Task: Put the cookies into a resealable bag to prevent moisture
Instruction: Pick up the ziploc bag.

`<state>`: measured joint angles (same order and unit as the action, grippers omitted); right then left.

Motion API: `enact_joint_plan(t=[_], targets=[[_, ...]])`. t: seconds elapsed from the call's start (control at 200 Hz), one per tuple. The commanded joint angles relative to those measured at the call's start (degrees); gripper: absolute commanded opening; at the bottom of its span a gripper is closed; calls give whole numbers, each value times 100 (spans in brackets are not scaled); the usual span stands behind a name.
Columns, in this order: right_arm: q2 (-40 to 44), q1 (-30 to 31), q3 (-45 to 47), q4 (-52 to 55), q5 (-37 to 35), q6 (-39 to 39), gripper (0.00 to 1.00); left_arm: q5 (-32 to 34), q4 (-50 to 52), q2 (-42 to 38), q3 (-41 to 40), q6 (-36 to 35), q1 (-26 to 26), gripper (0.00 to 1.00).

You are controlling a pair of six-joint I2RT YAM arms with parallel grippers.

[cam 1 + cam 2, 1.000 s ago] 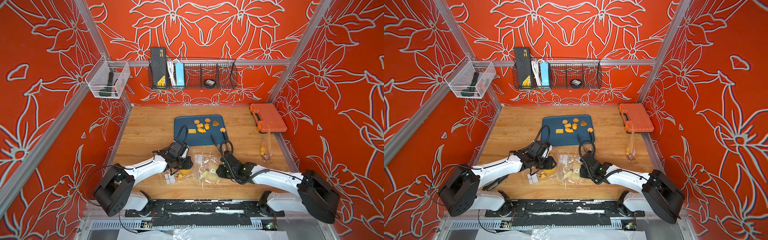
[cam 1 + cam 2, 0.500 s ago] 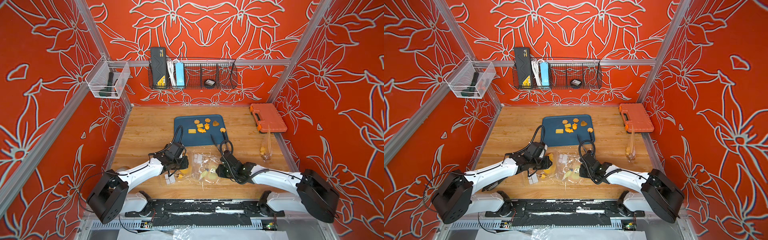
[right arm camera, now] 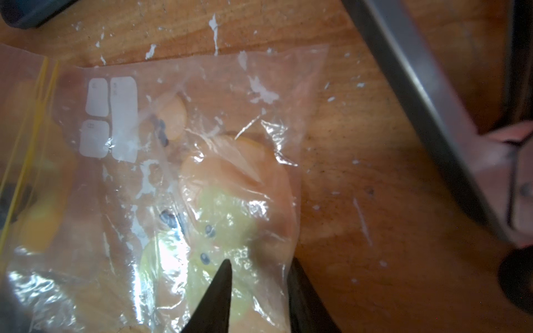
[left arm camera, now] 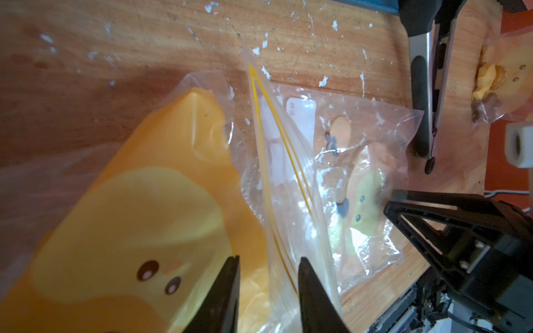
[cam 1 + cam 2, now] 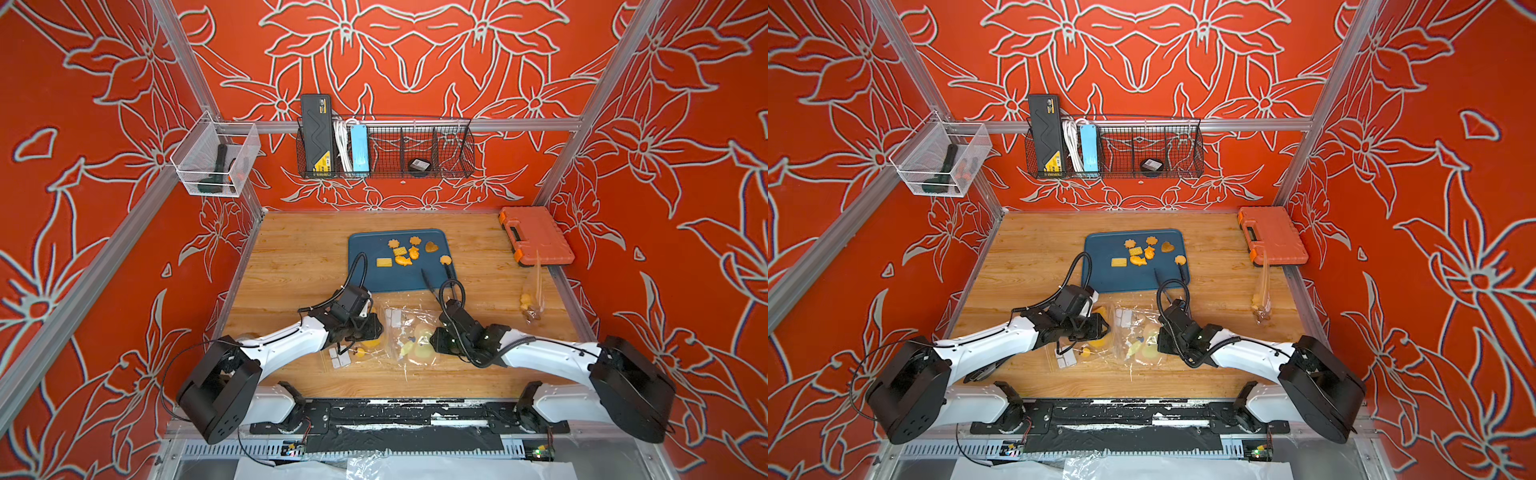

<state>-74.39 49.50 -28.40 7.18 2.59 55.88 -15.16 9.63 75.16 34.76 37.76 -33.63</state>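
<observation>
Left claw (image 4: 268,261) and right claw (image 3: 259,262) both parted, straddling bag (image 5: 409,336) edges — cookies (image 5: 403,260) lie loose on tray (image 5: 374,278), upper centre; bagging barely begun.

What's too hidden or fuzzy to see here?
- Small round black object in the black wire basket: too tiny in both top views.
- Dark tool in the clear wall bin: smudged behind its wall in both top views.
- Cookies in the small clear bag near the orange case: too small to count in both top views.
- White labels on the clear resealable bag: writing blurred, right wrist view.
</observation>
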Motion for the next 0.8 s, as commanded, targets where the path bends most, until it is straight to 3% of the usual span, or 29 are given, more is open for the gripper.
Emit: enact_joint_plan(t=[0.0,0.17,0.28,0.5,0.671,0.796], targets=[[-268,-16,204,497,57,76,34,-221,-292,-80,-87,124,29,33],[-295,-12,205,494,51,73,34,-622,-787,-125,-313,359,32,33],[-295,-17,210,526,22,73,33,-428,-701,-199,-338,399,31,32],[-330,-19,213,506,13,64,33,-434,-860,-366,-452,522,67,21],[-313,-12,247,486,-6,112,33,-460,-832,-110,-496,587,67,27],[-314,-14,272,480,-35,143,33,-595,-997,-71,-625,767,67,25]])
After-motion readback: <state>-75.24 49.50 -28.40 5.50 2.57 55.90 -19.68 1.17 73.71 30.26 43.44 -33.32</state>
